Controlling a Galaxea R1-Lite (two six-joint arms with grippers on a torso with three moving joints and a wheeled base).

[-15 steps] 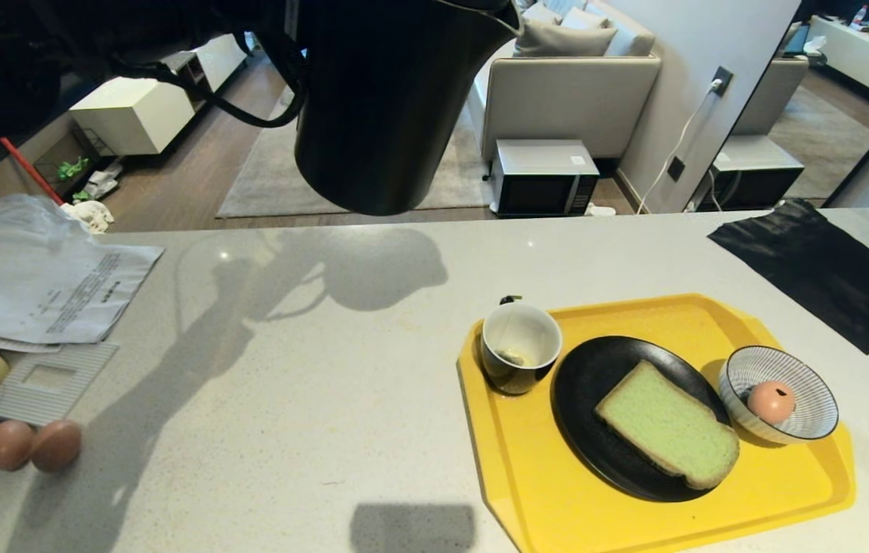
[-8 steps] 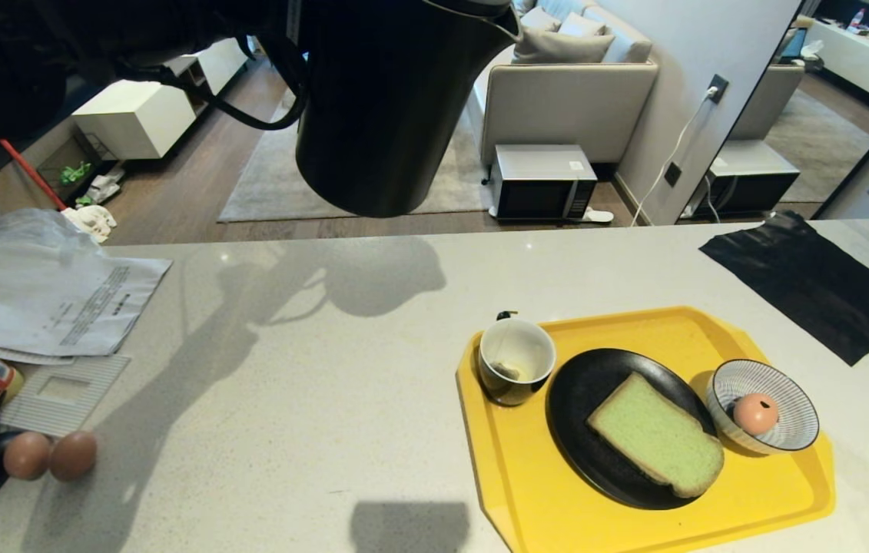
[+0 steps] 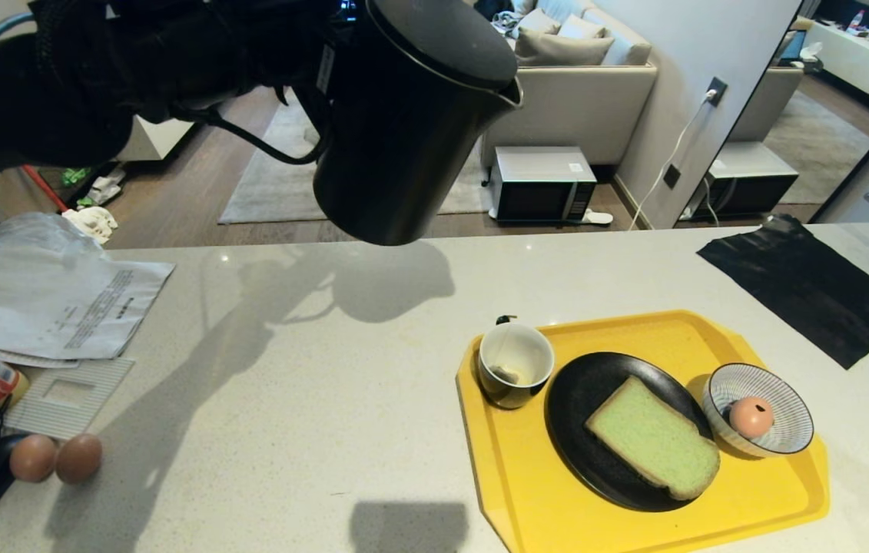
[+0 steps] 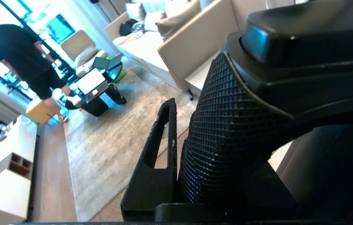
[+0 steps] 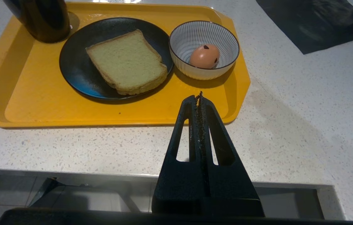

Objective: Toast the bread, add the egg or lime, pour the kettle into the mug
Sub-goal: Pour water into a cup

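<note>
Left gripper (image 4: 179, 150) has the kettle (image 3: 411, 123) clamped by its handle, up in the air and tilted, well back-left of the mug (image 3: 515, 364) on the yellow tray (image 3: 542, 491). Right gripper (image 5: 199, 98) is pinched closed, holding nothing.

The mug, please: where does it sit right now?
In the head view, the mug stands on the yellow tray's far left corner, beside the black plate holding the bread.

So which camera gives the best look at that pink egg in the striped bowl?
The right wrist view: the egg shows close up in the striped bowl, black marks visible. The head view shows it smaller; the left wrist view misses it entirely.
</note>
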